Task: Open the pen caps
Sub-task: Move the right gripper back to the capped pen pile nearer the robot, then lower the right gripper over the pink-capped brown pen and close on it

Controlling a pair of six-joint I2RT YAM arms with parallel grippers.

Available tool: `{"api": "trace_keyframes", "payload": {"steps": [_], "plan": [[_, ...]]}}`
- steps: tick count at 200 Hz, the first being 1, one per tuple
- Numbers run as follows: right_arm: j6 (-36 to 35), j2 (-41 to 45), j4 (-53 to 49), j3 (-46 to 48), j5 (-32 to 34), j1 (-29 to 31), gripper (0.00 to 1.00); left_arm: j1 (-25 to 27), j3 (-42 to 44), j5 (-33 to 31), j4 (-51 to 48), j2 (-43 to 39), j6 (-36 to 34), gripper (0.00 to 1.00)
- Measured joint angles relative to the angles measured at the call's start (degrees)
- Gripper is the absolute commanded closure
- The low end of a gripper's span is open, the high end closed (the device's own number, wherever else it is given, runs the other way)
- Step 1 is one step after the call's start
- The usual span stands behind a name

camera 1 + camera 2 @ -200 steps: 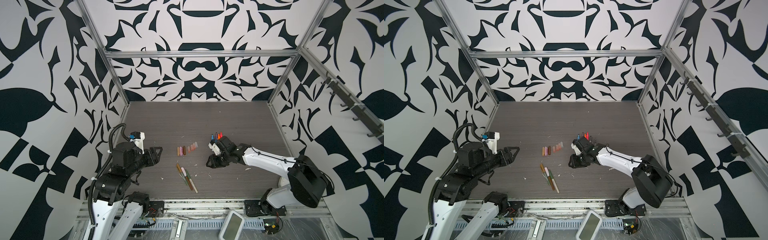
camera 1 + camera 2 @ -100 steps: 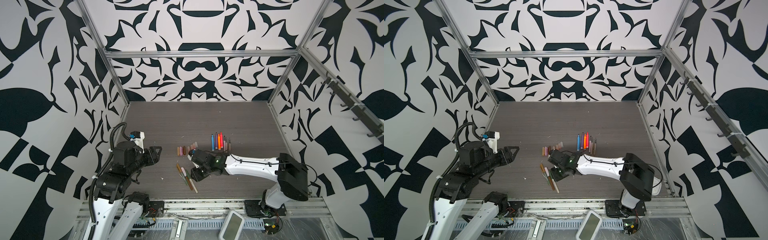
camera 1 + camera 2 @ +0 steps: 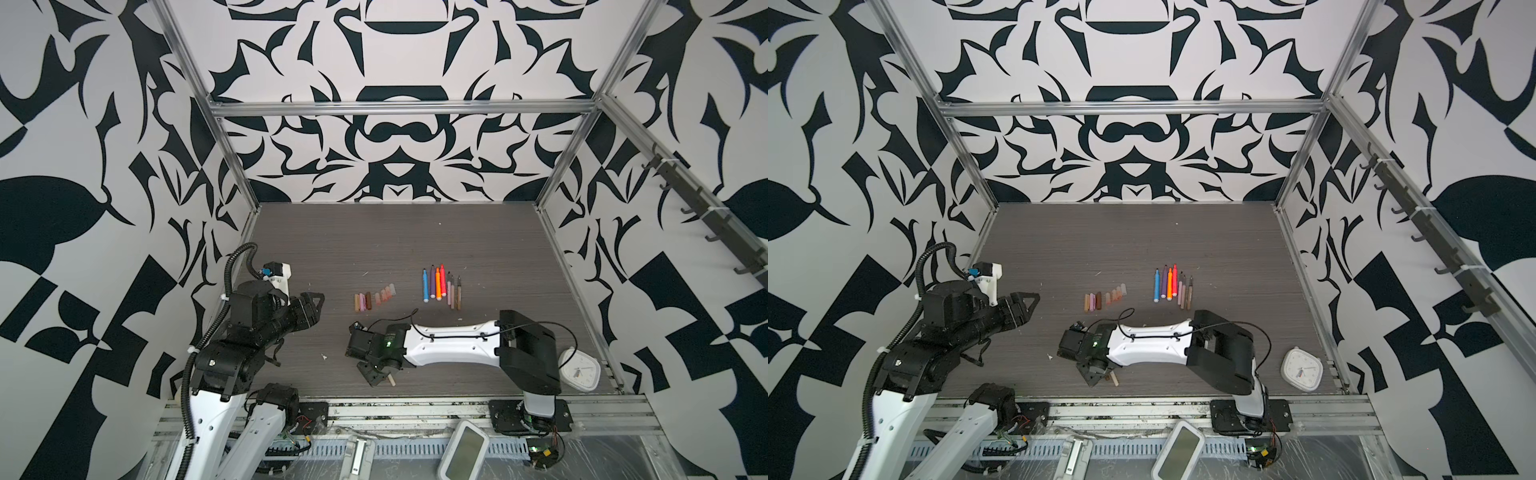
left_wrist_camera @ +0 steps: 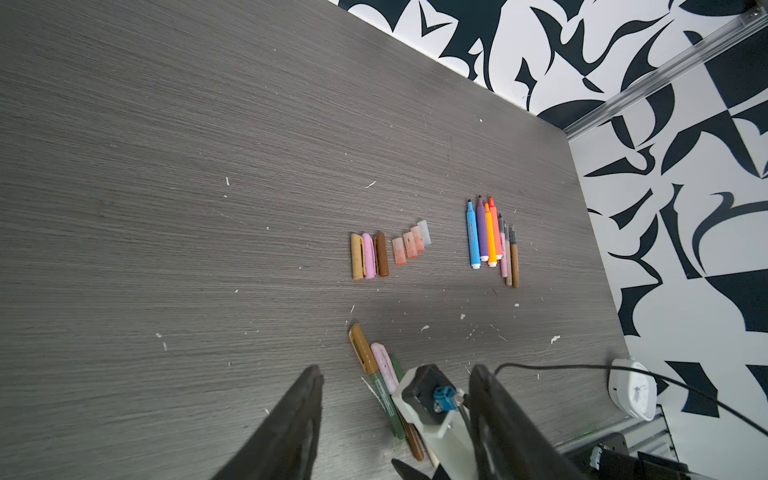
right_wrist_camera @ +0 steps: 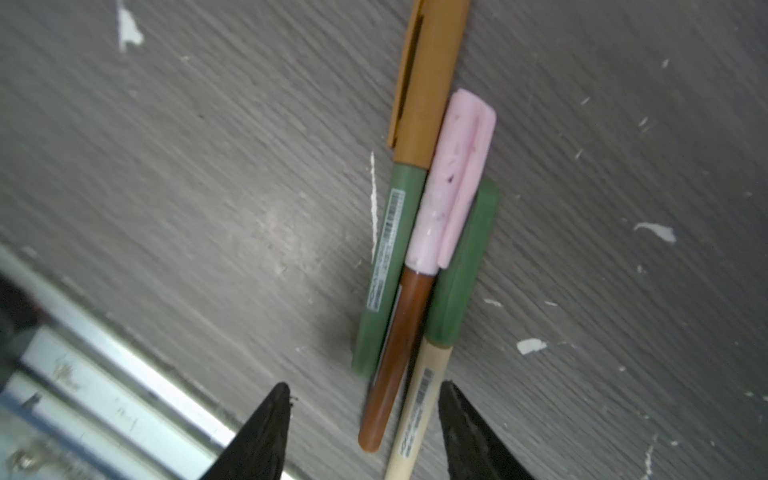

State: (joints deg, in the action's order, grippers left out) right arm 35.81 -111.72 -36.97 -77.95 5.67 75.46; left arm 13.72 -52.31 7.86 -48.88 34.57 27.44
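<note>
Three capped pens lie side by side near the table's front. Their pen caps are tan [image 5: 428, 83], pink [image 5: 453, 178] and green [image 5: 461, 266]. My right gripper [image 5: 365, 399] is low over the pens' tail ends, open. The brown and cream bodies lie between its fingers, untouched. In both top views the right gripper [image 3: 376, 374] [image 3: 1096, 374] hides most of these pens. Several loose pen caps [image 3: 374, 297] [image 4: 390, 251] form a row at mid-table. My left gripper [image 3: 318, 307] [image 4: 397, 370] hovers open and empty to the left.
Several uncapped markers [image 3: 441, 286] [image 4: 492, 241] lie in a row right of the loose caps. A white clock [image 3: 579, 370] sits at the front right corner. Small white scraps dot the table. The metal front rail [image 5: 124, 390] runs close by the right gripper.
The right arm swung from the marker row leftward and forward to the capped pens, and its jaws spread wider. The left arm stayed still.
</note>
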Motion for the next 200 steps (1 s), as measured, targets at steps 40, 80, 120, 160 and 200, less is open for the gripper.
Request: {"api": "trace_keyframes", "payload": {"steps": [40,80,120,160,200], "plan": [[2.3,-3.3,-2.6,-1.9,3.7,0.0,0.36,0.0,0.0,0.0,0.0,0.0,0.0,0.41],[3.8,-4.2,-2.6,-2.9,4.4,0.0,0.49,0.0,0.1,0.0,0.0,0.0,0.0,0.41],[5.9,-3.3,0.0,-1.0,4.0,-0.1,0.61,0.0,0.1,0.0,0.0,0.0,0.0,0.41],[6.3,0.5,3.7,4.8,1.6,-2.1,0.65,0.0,0.1,0.0,0.0,0.0,0.0,0.41],[5.7,5.7,4.6,11.7,0.5,-5.4,0.65,0.0,0.1,0.0,0.0,0.0,0.0,0.4]]}}
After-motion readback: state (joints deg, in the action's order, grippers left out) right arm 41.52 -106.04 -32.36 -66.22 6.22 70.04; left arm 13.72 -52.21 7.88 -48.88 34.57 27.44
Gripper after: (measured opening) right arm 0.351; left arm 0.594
